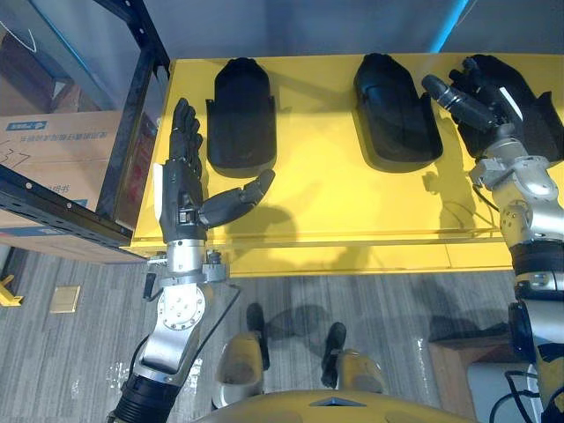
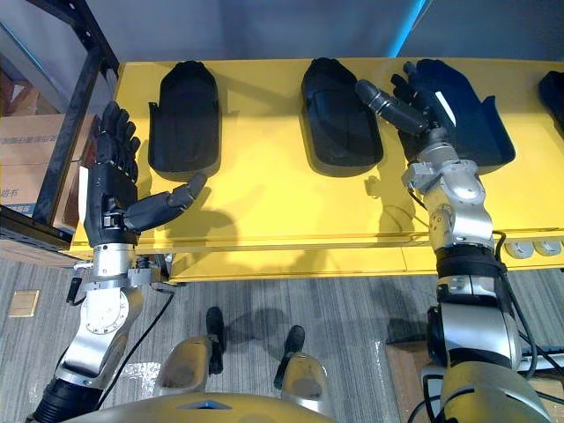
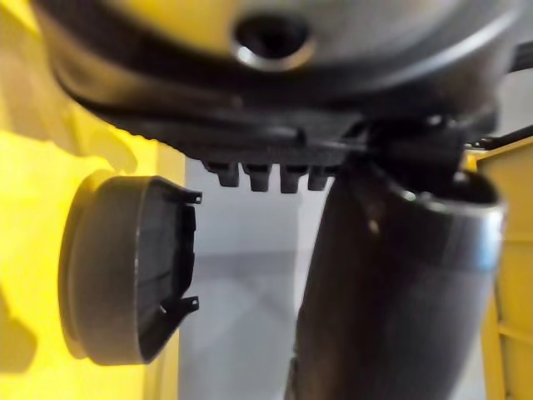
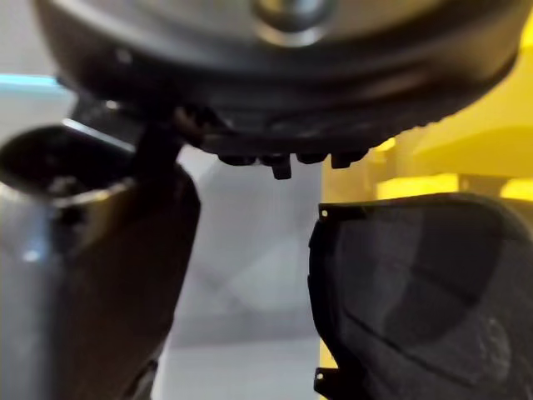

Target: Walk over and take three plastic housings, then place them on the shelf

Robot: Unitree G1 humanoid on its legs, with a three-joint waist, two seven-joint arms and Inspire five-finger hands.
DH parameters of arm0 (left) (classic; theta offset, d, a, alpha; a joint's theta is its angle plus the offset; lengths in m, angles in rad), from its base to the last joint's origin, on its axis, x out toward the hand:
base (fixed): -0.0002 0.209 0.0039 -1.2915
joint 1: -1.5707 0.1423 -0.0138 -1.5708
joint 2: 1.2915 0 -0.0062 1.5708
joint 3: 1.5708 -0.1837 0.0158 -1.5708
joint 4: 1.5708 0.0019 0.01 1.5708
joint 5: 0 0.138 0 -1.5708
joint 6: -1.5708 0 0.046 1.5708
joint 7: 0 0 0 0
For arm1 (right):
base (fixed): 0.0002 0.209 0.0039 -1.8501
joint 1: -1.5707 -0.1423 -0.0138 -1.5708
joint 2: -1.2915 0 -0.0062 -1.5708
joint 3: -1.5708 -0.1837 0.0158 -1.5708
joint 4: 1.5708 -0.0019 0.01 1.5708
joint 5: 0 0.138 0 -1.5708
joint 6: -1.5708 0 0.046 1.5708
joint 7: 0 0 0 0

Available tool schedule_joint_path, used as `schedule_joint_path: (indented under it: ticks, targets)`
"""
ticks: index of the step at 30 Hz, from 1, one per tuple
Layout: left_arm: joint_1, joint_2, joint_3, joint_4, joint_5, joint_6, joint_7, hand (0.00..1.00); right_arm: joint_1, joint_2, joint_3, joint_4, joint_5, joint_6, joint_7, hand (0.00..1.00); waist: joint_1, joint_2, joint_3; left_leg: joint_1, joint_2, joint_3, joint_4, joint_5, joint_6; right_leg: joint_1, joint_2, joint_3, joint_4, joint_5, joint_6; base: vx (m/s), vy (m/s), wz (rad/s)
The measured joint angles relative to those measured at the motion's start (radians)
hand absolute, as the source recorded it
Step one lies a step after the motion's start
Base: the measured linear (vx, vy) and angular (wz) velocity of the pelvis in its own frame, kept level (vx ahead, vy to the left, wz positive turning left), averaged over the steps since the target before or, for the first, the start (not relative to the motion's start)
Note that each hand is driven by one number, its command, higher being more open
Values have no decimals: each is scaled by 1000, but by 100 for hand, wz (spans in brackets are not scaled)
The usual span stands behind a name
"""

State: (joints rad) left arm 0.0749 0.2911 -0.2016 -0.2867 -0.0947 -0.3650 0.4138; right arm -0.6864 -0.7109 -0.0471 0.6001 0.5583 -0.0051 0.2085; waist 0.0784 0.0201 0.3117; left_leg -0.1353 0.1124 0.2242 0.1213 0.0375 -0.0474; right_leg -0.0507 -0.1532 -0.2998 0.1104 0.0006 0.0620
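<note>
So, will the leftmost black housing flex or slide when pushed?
Probably stiff: the leftmost housing looks like a moulded hollow shell, so likely light. Lying flat on the smooth yellow table, it would probably slide, not tip.

Three black plastic housings lie flat in a row on the yellow table [image 2: 264, 203], well apart: left housing [image 2: 183, 115], middle housing [image 2: 339, 110], right housing [image 2: 480, 132]. Each has its narrower end far, its broader end near. A fourth housing [image 2: 553, 92] peeks in at the right edge.

Workshop: yellow bench [image 1: 335, 229], steel shelf [image 1: 137, 132], cartons [image 1: 53, 150]
</note>
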Motion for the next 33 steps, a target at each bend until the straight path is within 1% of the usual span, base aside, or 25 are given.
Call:
schedule_joint_path:
  ticks: [2, 7, 16, 19, 26, 33]
  targets:
    - [-2, 0, 0, 0, 25, 1, 1, 100, 0, 0, 19, 21, 0, 0, 4, 100, 2, 0, 0, 0, -1, -4, 0, 0, 0, -2, -2, -4, 10, -6, 0, 0, 7, 5]
    - [-8, 0, 0, 0, 26, 1, 6, 100, -2, 0, 48, 25, 0, 2, 10, 100, 3, 1, 1, -1, 1, -4, -2, 0, 0, -5, -1, -3, 9, -7, 0, 0, 0, 0]
    - [-11, 2, 0, 2, 26, 1, 8, 100, -42, 4, 64, 46, -1, 2, 29, 100, 5, 1, 1, -3, 3, -1, -7, 5, 0, -9, 0, -3, 9, -7, 0, 0, 0, 0]
    - [-23, 4, 0, 4, 26, 1, 8, 100, -48, 5, 68, 68, -1, 2, 40, 100, 10, 0, 1, 3, 2, 0, -26, 17, -2, -10, 2, -5, 8, -7, -1, 0, 0, 0]
    - [-28, 5, 0, 6, 26, 1, 4, 100, -51, 11, 70, 74, -2, 2, 47, 100, 11, -3, 3, 26, 3, -1, -66, 40, -5, -4, 7, -8, 7, -7, -1, 0, 0, 0]
    - [-25, 26, 0, 18, 30, 1, -8, 100, -51, 12, 70, 87, -4, 2, 39, 100, 9, -14, 5, 64, 3, -2, -131, 76, -10, 10, 17, -12, -3, -6, -3, 0, 0, 0]
